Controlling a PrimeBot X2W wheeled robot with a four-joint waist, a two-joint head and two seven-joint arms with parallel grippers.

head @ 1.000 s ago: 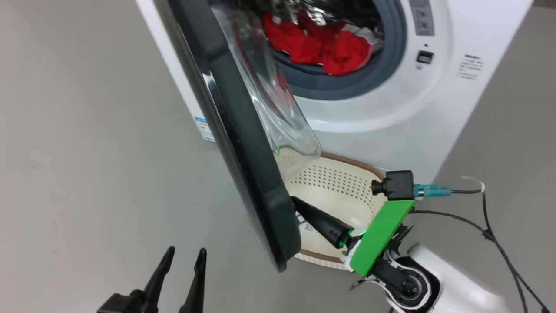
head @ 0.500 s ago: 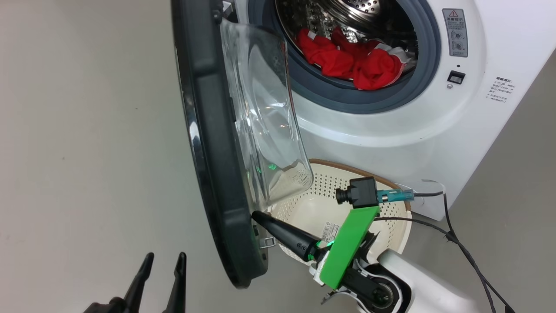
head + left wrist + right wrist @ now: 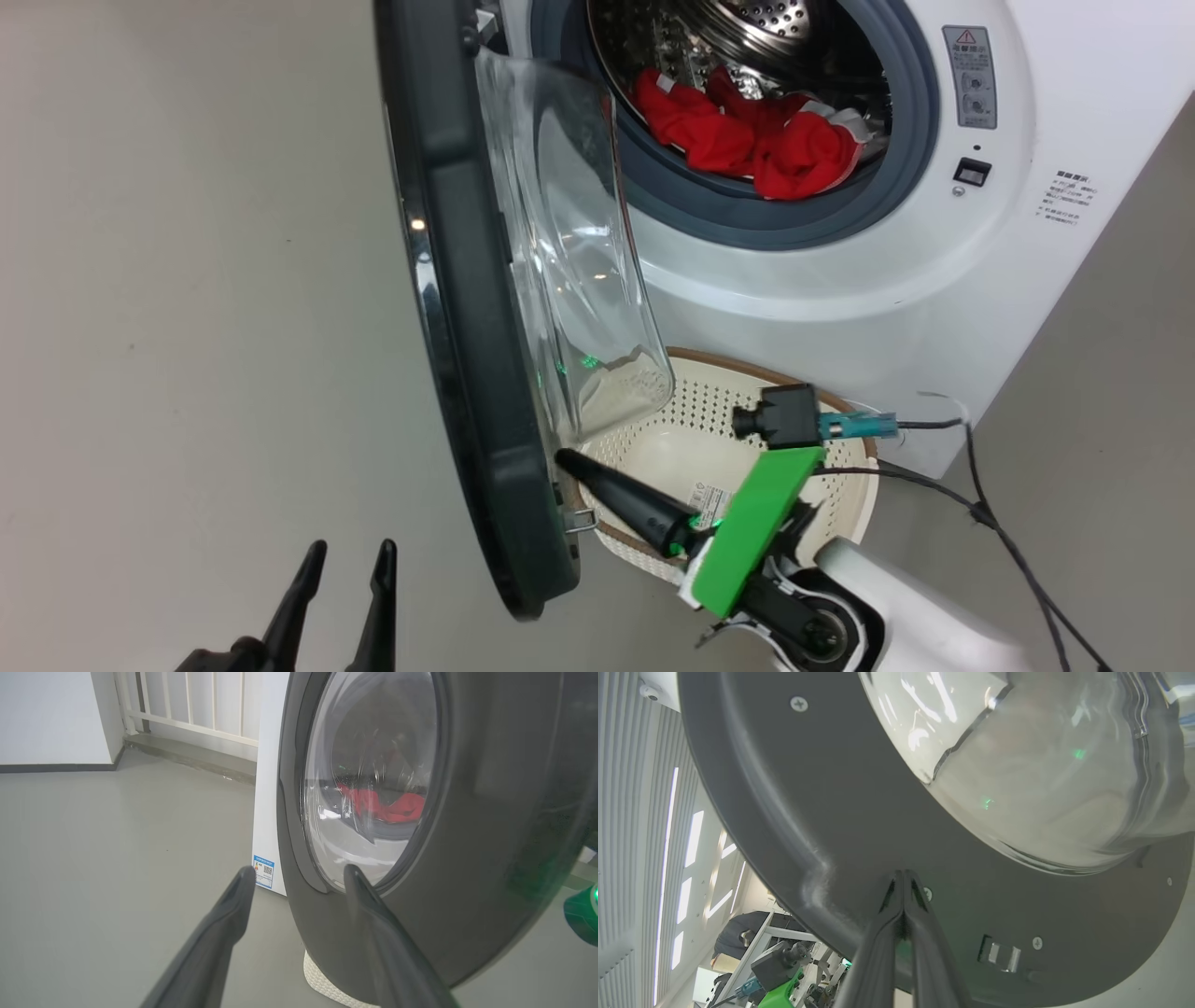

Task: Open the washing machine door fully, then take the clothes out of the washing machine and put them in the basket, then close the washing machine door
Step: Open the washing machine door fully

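— Two dark fingers of the left gripper (image 3: 353,546) stand apart, holding nothing, left of the large round washing machine door with the glossy black rim (image 3: 467,327) and clear of it.
— How does the door lie?
— Open, edge-on to the head camera. Its long axis runs from that view's top to its bottom, and its clear glass bowl bulges rightward, toward the drum.
— And right of the door?
— First the right gripper (image 3: 563,456), fingers pressed together on nothing, tips against the door's inner black face near its lower end, beside a metal latch (image 3: 1001,954). Then the cream-white perforated plastic basket with the brown rim (image 3: 719,387), just right of the door's lower end. Right of the door's upper end, the bright red clothes with white trim (image 3: 747,140) lie inside the big white front-loading washing machine (image 3: 840,280).
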